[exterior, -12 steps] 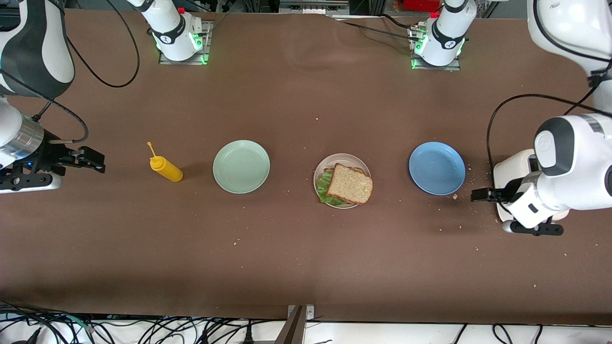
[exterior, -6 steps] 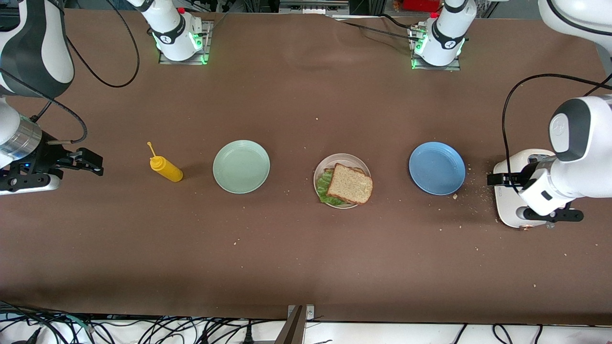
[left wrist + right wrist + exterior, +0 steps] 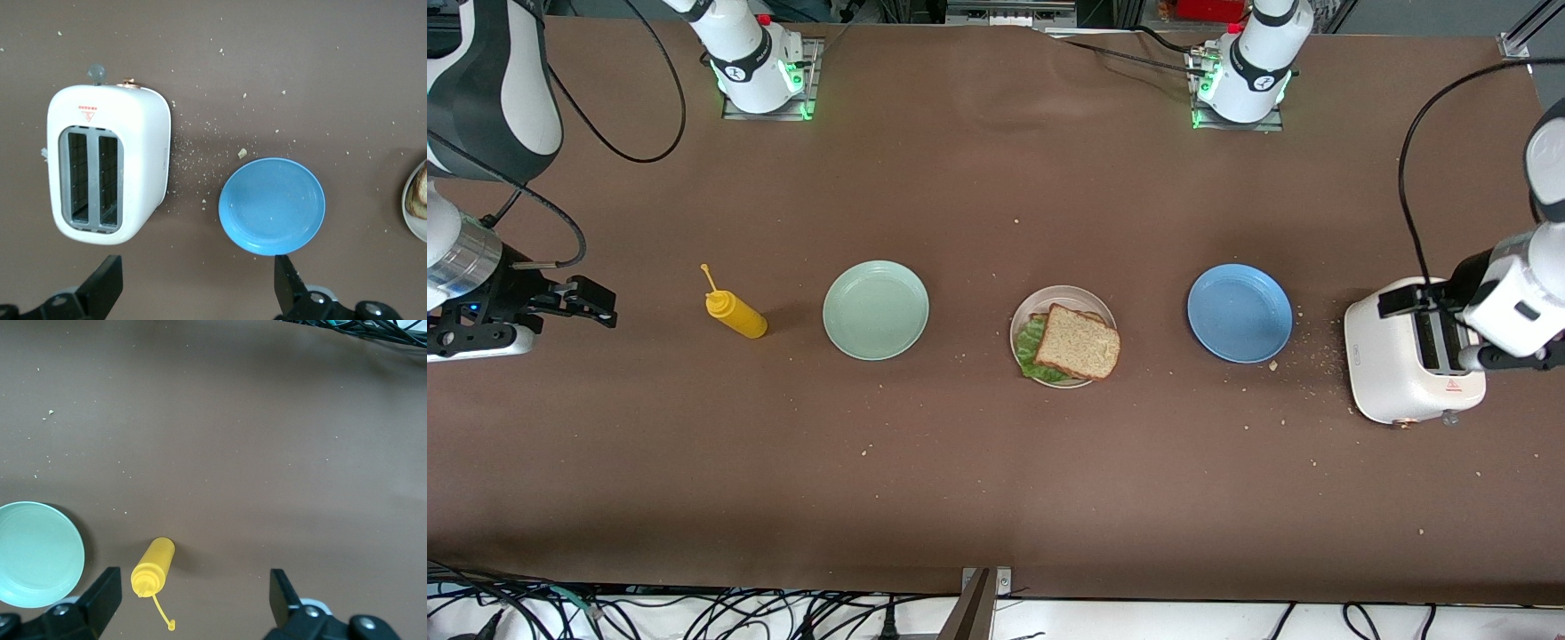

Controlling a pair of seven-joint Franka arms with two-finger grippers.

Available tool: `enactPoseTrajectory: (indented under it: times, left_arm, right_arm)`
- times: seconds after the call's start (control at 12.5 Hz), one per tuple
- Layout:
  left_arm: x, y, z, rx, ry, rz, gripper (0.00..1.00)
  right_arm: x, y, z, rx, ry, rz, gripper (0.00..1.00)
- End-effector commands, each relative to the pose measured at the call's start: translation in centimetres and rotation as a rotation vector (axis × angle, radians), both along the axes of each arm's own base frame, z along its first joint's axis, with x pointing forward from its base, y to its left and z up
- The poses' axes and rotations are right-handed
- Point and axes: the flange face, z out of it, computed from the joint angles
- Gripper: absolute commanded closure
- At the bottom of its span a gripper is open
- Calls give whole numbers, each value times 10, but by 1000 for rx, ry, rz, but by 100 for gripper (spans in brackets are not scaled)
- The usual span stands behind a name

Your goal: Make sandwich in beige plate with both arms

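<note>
Left gripper (image 3: 197, 283) hung over the white toaster (image 3: 1414, 364), fingers spread and empty, right gripper (image 3: 193, 600) waited released at its table end, sandwich (image 3: 1074, 343) sat on the beige plate (image 3: 1083, 298) between mint-green plate (image 3: 875, 310) and blue plate (image 3: 1239, 313), yellow bottle (image 3: 735, 313) beside.

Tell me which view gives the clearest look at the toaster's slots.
The left wrist view: it looks straight down on the toaster, showing both slots whole and seemingly empty. The front view shows the toaster at the left arm's end of the table, with the left gripper above it covering part of the slots. The right wrist view misses it.
</note>
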Motion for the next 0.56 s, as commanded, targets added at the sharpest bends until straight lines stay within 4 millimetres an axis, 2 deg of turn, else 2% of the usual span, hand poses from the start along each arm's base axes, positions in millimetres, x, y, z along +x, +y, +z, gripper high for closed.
enactPoseTrajectory:
  times: [0.0, 0.08, 0.24, 0.48]
  left_arm:
    - [-40, -1, 36, 25, -26, -8, 0]
    - [-51, 1, 56, 16, -40, -7, 0]
    - [-65, -6, 79, 10, -52, -18, 0]
    - [-71, -13, 92, 1, -65, -29, 0]
  right_arm:
    - [0, -2, 7, 8, 0, -14, 14]
    - [0, -3, 7, 8, 0, -17, 2]
    - [0, -3, 7, 8, 0, -12, 0]
    - [0, -2, 7, 8, 1, -11, 0]
